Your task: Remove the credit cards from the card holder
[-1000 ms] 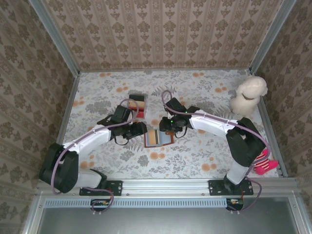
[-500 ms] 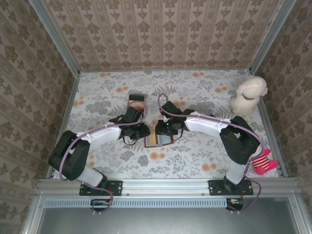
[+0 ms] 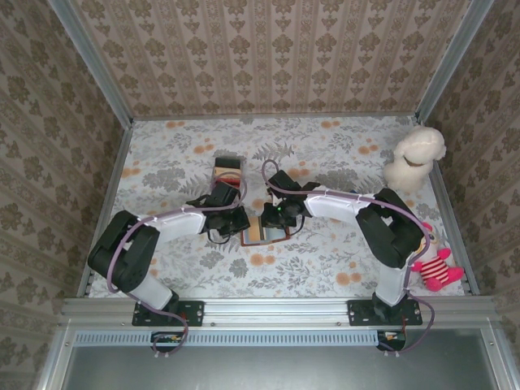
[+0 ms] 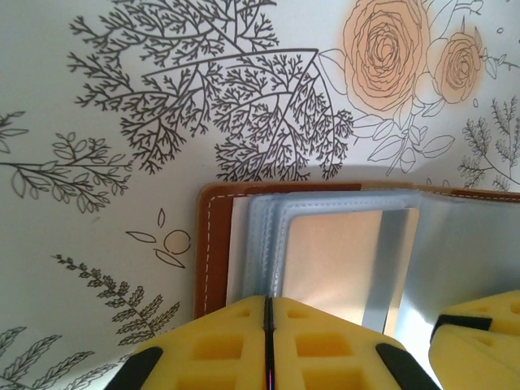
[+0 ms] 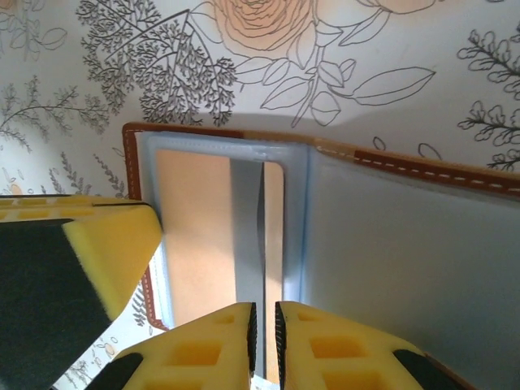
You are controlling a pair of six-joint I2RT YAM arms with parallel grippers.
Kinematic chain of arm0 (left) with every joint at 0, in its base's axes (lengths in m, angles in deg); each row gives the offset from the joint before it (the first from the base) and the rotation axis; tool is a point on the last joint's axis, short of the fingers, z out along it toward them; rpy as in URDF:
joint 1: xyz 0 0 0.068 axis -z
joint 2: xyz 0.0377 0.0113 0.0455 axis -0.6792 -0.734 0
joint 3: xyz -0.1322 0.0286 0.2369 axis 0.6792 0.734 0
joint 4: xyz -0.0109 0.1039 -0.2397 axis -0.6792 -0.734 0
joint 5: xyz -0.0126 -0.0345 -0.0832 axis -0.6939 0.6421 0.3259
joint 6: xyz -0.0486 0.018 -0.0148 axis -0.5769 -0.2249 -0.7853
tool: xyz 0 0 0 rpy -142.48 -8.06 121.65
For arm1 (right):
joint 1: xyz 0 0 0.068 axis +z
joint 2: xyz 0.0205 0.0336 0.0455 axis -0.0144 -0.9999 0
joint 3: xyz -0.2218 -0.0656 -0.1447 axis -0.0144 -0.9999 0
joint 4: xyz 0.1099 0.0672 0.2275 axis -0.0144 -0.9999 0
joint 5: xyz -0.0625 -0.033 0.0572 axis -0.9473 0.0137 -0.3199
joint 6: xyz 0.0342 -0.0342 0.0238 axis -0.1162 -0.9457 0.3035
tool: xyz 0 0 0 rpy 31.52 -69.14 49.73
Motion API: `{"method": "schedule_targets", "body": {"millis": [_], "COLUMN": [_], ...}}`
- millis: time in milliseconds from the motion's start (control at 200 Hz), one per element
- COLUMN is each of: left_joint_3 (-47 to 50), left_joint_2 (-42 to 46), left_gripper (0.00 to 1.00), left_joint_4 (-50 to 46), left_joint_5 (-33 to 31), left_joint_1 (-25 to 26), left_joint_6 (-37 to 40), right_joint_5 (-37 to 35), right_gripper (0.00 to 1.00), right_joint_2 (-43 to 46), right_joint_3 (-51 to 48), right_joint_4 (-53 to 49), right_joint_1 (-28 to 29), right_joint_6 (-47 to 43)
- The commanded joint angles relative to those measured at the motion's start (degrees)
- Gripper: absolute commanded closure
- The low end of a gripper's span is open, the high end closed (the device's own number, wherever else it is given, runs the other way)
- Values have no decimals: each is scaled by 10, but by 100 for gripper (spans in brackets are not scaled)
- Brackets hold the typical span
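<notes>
Top external view: the card holder [image 3: 264,234] lies open on the floral table [image 3: 325,260], near the middle, between the two tools. The left gripper [image 3: 233,219] is at its left edge and the right gripper [image 3: 275,215] is over its upper edge. A red-and-cream striped box [image 3: 228,171] sits just behind the left gripper. A cream plush toy [image 3: 414,158] stands at the far right, and a red-and-pink plush toy [image 3: 436,272] lies beside the right arm's base. Left wrist view: the left gripper [image 4: 266,341] is clenched, its yellow pads pressed flat together at the near edge of the grey-blue pocket leaves. Whether a leaf is caught between them cannot be told. The card holder's brown stitched cover [image 4: 213,244] lies flat on the table, and a tan credit card [image 4: 341,260] sits inside a clear pocket. Right wrist view: the right gripper [image 5: 264,345] has its pads almost together, with a thin slit between them. A thin dark edge runs down towards that slit, and whether it is pinched cannot be told. The tan-orange credit card [image 5: 195,227] lies in the left pocket of the open holder [image 5: 406,260].
</notes>
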Motion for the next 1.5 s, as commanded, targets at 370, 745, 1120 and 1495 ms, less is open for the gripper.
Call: {"method": "schedule_targets", "body": {"millis": [370,745,1120,1495], "left_joint_3": [42,42,38,24], "left_joint_2": [-7,-8,0,15], "left_gripper": [92,92,91,85], "left_joint_4": [-4,-7,-12,-46], "left_joint_5": [-8,-6,3,-10], "left_joint_1": [1,1,1,-2], "left_joint_6": [-15,-9,0,20], "right_joint_5": [49,75,72,76], "right_gripper": [83,83,100,100], "right_joint_2": [-35,-49,-23,16], "right_joint_3": [4,4,-17,-43], "right_joint_4": [12,29,30,23], "right_joint_1": [-12,-19,-34,-53], "right_joint_6": [-8,-10,-11,-23]}}
